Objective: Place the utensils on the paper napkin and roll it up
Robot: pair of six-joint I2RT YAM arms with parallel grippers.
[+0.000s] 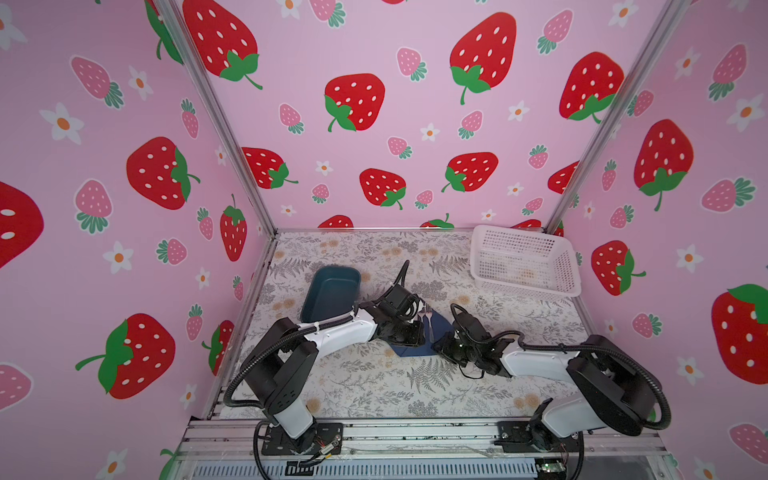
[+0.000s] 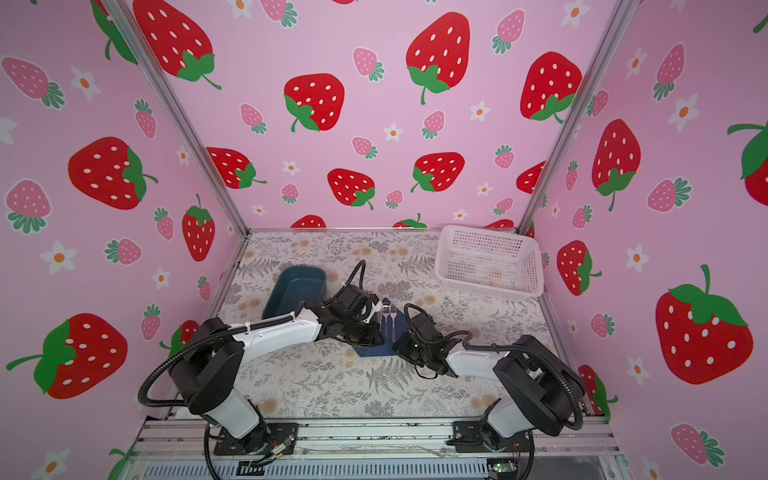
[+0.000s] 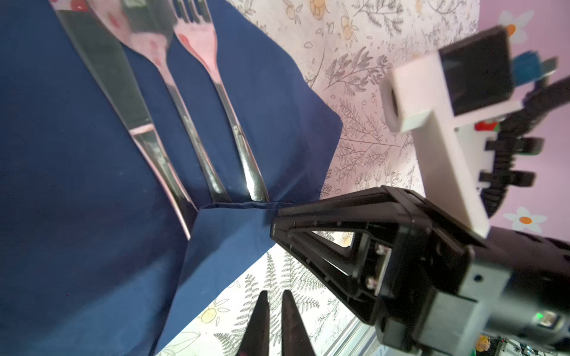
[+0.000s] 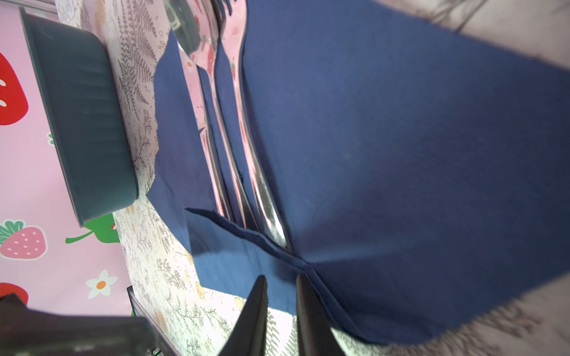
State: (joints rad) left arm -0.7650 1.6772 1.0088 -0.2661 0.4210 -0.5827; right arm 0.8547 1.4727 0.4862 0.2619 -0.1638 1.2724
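my left claw [image 3: 274, 296], nearly together on nothing, hangs beside the paper napkin's [image 3: 77, 185] folded front corner. my right claw [image 4: 280, 278], narrowly apart, meets that fold, grip unclear. the utensils [image 3: 188, 123] lie on it mid-worktop [image 3: 364, 132], handles tucked under, likely to stay put while rolling.

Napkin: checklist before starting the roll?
1. Utensils all on the paper napkin: ok.
2. Utensils side by side, none crossed: ok.
3. Corner flap folded over the handle ends: ok.
4. Left gripper empty, beside the napkin edge: ok.
5. Right gripper actually pinching the flap: cannot tell.
6. Teal tub apart from the napkin: ok.
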